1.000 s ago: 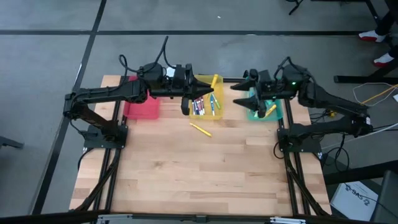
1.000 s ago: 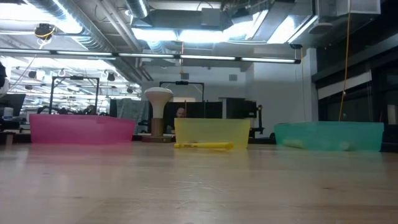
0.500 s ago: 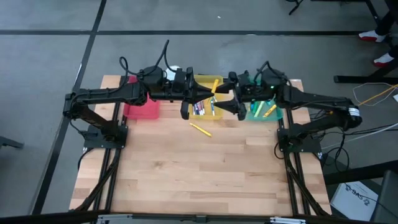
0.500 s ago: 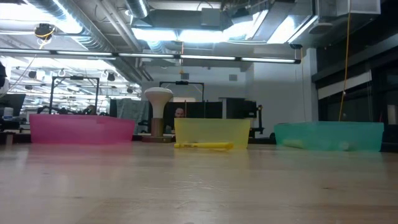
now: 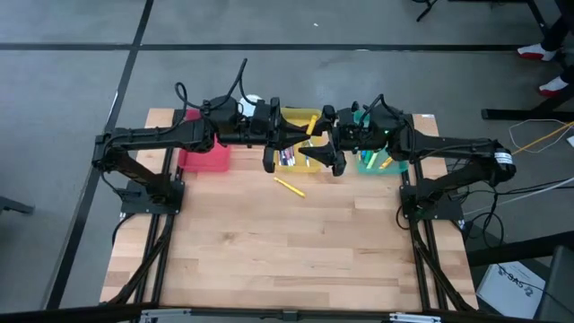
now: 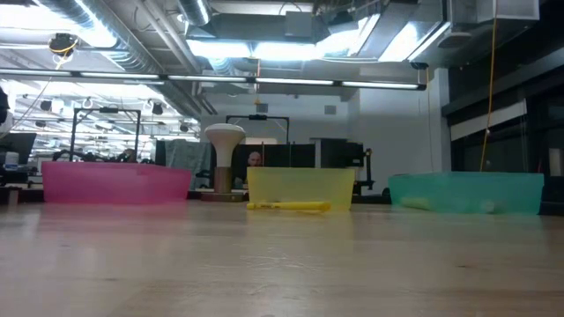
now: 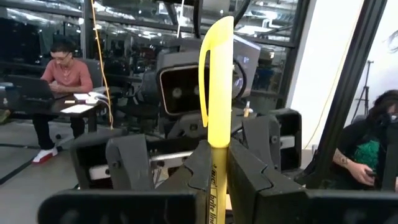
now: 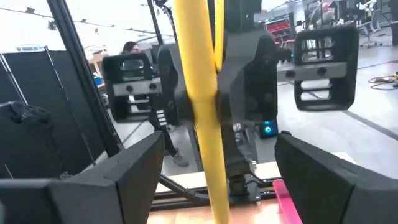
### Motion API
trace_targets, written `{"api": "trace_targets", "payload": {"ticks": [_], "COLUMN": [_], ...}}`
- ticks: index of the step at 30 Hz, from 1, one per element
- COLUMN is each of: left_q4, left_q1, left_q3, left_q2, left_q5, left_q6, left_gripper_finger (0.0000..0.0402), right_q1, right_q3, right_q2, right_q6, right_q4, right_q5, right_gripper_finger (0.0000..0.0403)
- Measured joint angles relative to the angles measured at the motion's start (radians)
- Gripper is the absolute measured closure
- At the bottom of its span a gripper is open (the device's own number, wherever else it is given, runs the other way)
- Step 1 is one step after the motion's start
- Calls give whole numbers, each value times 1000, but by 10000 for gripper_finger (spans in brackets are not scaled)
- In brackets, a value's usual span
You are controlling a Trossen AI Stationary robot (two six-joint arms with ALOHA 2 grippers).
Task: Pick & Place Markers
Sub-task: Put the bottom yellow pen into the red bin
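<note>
A yellow marker [image 7: 216, 87] stands upright in the air over the yellow tray [image 5: 296, 117], with my left gripper [image 5: 303, 142] shut on it. My right gripper [image 5: 330, 149] faces it from the table's right. Its fingers are open, one on either side of the marker [image 8: 200, 106], and touch nothing. Several more markers [image 5: 288, 155] lie in the yellow tray, a few lie in the teal tray [image 5: 369, 165], and one yellow marker [image 5: 289, 186] lies on the table in front of the yellow tray. Neither gripper shows in the low view. My left gripper pinches the marker's barrel just below the cap between its two fingers [image 7: 249, 177]. The fingers come in level from the table's left and lie across the marker. The marker stands upright with its clipped cap [image 7: 214, 56] on top, lifted clear of the tray.
A red tray [image 5: 204, 156] stands left of the yellow one, all three trays along the table's far edge. A white-topped hourglass-like object [image 6: 224, 157] stands behind them. The near wooden tabletop [image 5: 287, 251] is bare. People sit in the room beyond.
My right gripper has swung from over the teal tray toward the table's left and tipped up to level. Its open fingers now stand around the upright marker. My left gripper and the marker have stayed where they were.
</note>
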Motion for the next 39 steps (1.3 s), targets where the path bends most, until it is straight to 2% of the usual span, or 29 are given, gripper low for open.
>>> {"api": "trace_targets", "payload": {"ticks": [15, 19, 29, 39], "left_q4": [30, 30, 30, 29], "left_q1": [0, 0, 0, 0], "left_q3": [0, 0, 0, 0], "left_q2": [24, 24, 24, 24], "left_q5": [4, 5, 6, 6], "left_q6": [3, 3, 0, -12], "left_gripper_finger": [379, 379, 379, 372], "right_q1": [6, 5, 5, 5], "right_q3": [0, 0, 0, 0], "right_q2": [0, 0, 0, 0], "right_q6": [12, 14, 14, 9], "right_q4": [-19, -23, -34, -52], "right_q5": [4, 4, 3, 1], "right_gripper_finger": [114, 148, 266, 356]}}
